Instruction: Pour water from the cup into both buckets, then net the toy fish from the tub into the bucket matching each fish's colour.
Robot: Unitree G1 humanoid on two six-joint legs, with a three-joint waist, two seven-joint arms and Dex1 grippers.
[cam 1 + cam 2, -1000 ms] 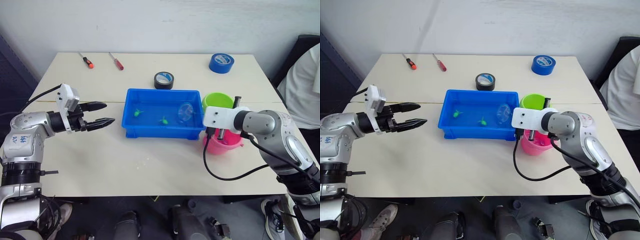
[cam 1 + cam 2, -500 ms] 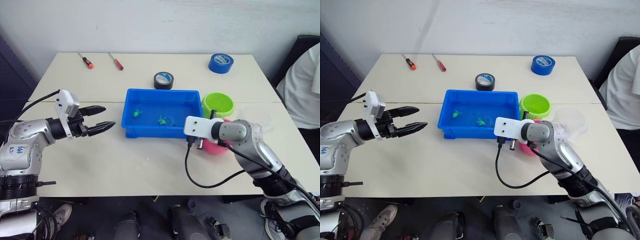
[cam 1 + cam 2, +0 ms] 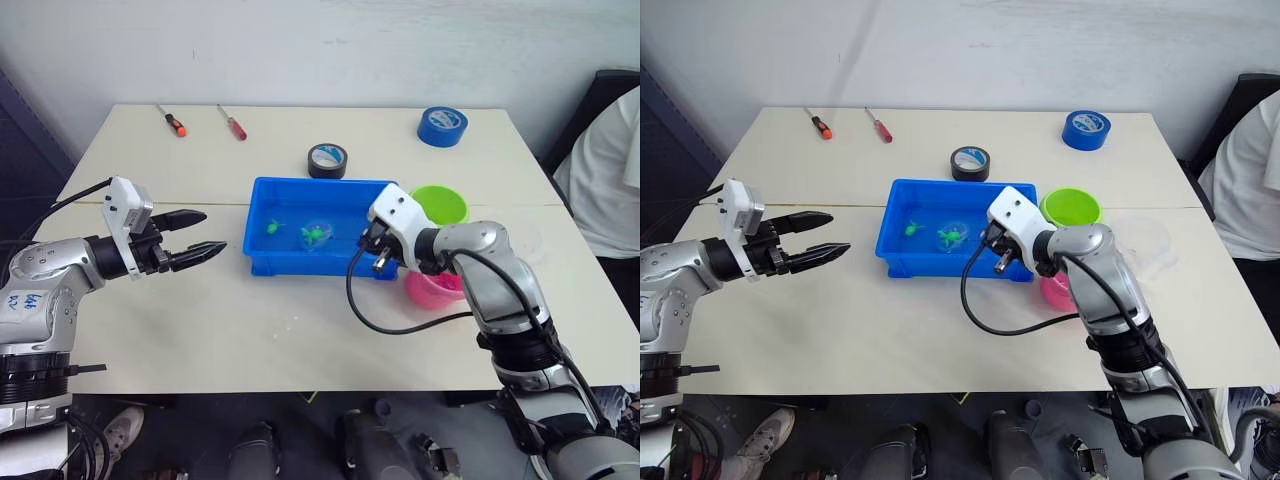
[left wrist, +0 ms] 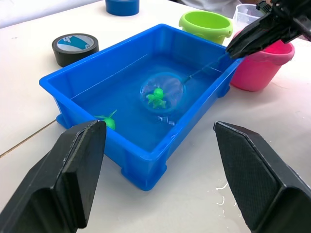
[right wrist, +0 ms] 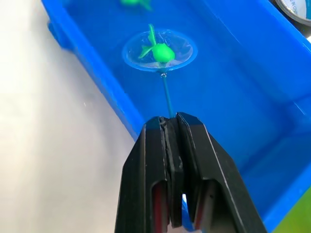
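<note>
Both arms are silver-grey metal with black joint rings, and each wrist has a white boxy camera block. The left gripper and right gripper both have black tapered fingers. Black cables loop off each forearm, and there's small blue writing on the left arm.

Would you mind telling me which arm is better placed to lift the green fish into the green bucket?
The right: its end effector holds the net, with a green fish over the hoop, beside the green bucket. The left end effector is open outside the tub.
</note>
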